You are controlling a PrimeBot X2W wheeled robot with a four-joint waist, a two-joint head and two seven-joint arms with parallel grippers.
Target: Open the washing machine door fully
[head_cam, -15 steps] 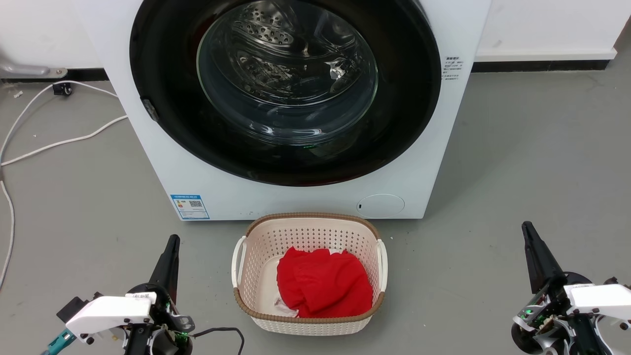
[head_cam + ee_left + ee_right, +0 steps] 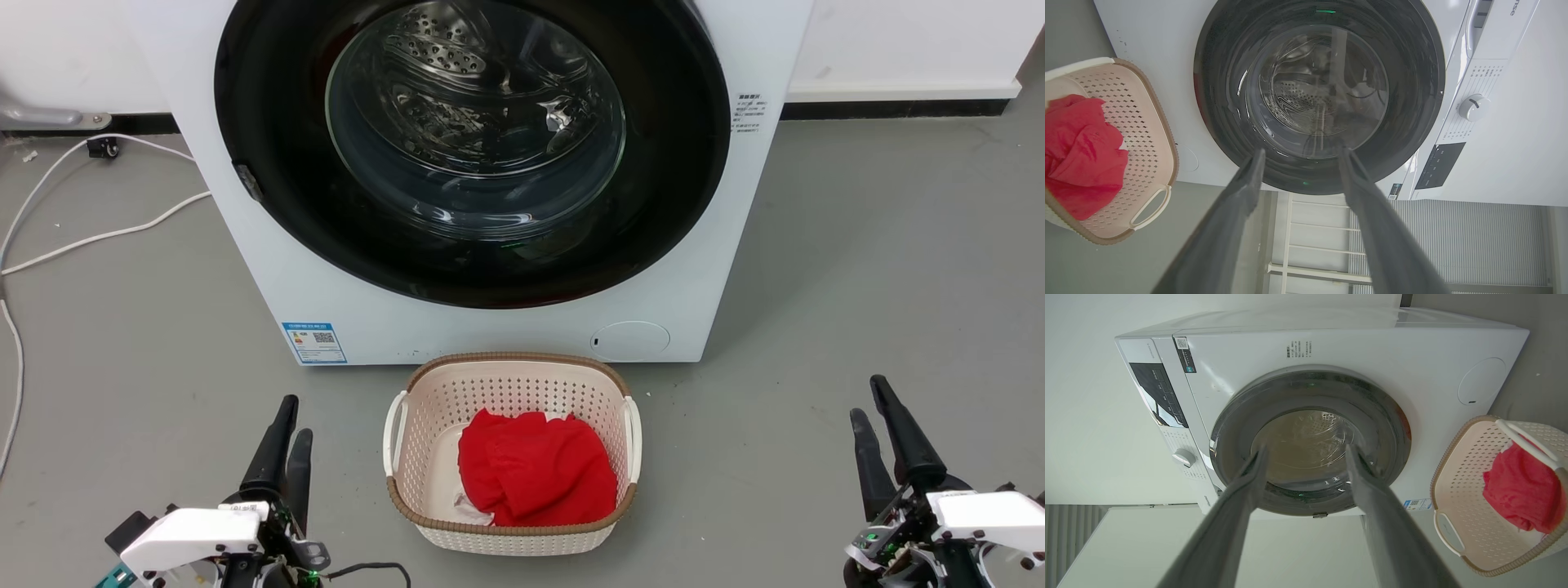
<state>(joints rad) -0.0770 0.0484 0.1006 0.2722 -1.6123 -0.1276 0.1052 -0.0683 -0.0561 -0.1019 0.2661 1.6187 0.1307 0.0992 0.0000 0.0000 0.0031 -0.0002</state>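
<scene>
The white washing machine (image 2: 457, 335) stands ahead on the floor. Its round glossy black washing machine door (image 2: 473, 147) lies flat against the front, and the steel drum shows through the glass bowl. A small grey fitting (image 2: 247, 181) sits on the door's left rim. My left gripper (image 2: 295, 416) is open at the lower left, well short of the machine. My right gripper (image 2: 867, 397) is open at the lower right, equally far back. Each wrist view looks along that arm's own open gripper, left (image 2: 1302, 152) and right (image 2: 1306, 448), toward the door (image 2: 1318, 94) (image 2: 1310, 428). Nothing is held.
A cream perforated basket (image 2: 510, 384) holding red cloth (image 2: 535, 478) stands on the floor between my grippers, just before the machine. White cables (image 2: 98, 237) trail over the floor at the left. Open grey floor lies right of the machine.
Both grippers have sunk slightly in the head view and opened, so that two fingers of each show now instead of one. The door and basket have not moved.
</scene>
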